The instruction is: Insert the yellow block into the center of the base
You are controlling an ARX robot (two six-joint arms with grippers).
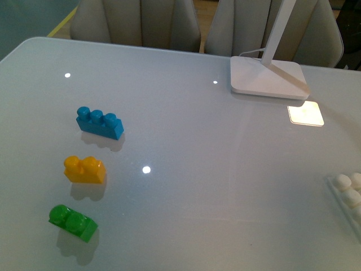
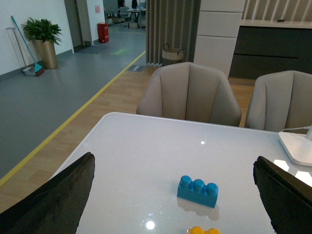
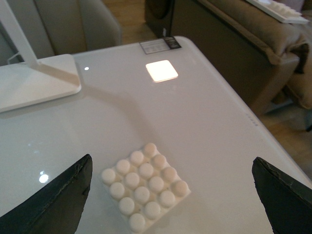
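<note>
The table point(image 1: 197, 141) carries the base point(image 1: 347, 195) at the right edge of the front frame. It is well apart from the yellow block point(image 1: 84, 169) at lower left, which sits between a blue brick point(image 1: 100, 122) and a green brick point(image 1: 72, 222). The block's long axis runs roughly across the frame. The left gripper point(image 2: 173, 157), jaws wide and empty, is judged nearer the block. The right gripper point(image 3: 171, 158), equally wide and empty, frames the base.
</note>
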